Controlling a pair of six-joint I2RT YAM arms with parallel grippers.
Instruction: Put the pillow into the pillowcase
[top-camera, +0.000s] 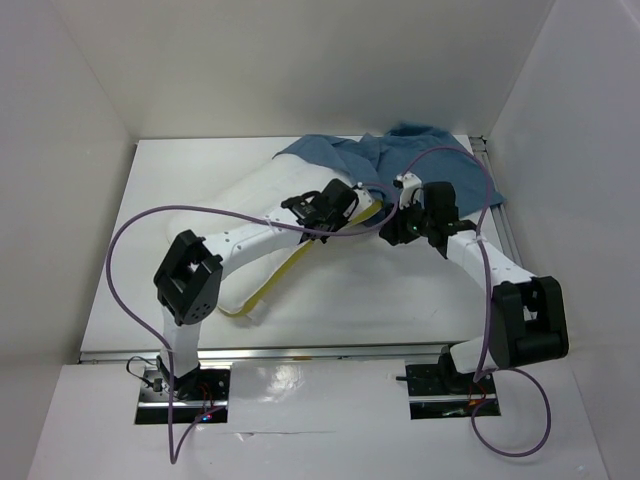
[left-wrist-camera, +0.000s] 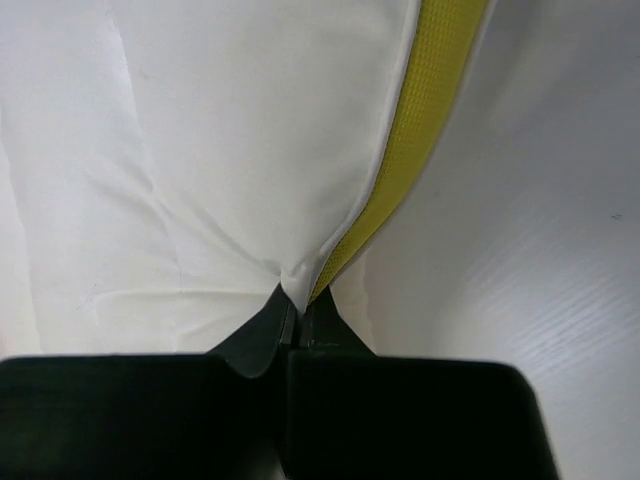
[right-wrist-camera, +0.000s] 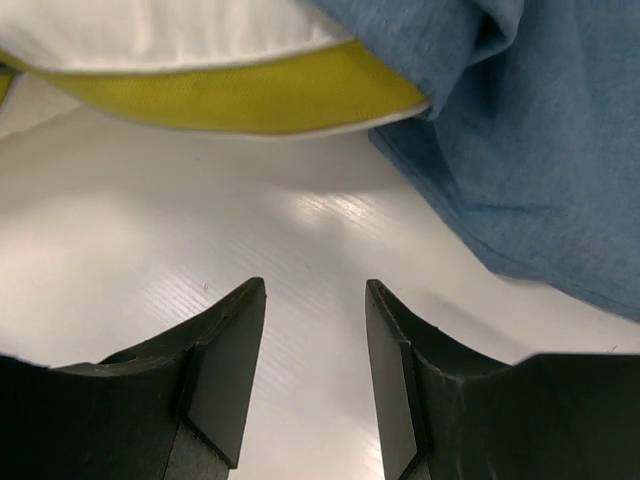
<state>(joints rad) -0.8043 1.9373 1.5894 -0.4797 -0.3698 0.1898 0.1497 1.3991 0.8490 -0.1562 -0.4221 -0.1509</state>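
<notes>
Top external view: a white worktop (top-camera: 150, 260) boxed in by white walls is seen from above, with two arms reaching in from the near edge. The pillow (top-camera: 245, 205), a soft white cushion, is laid diagonally across the middle of the worktop. The pillowcase (top-camera: 400, 160), a wrinkled dusty-blue cloth, is bunched at the far right, and the pillow's far end is overlapped by its edge. Most of the pillow is left uncovered on the worktop. The left claw (top-camera: 345, 200) is placed at that far end of the pillow, close to the blue cloth. Through the left wrist camera, its jaws are shown pressed together on a small fold of white pillow fabric, pinched right beside the yellow strip (left-wrist-camera: 420, 130) that is sewn along the pillow's edge. The right claw (top-camera: 402, 226) is held just beside the left one, near the pillowcase. Through the right wrist camera, its jaws are shown spread apart with nothing between them, above bare worktop, and are pointed toward the spot where the yellow strip is covered by the blue cloth.
</notes>
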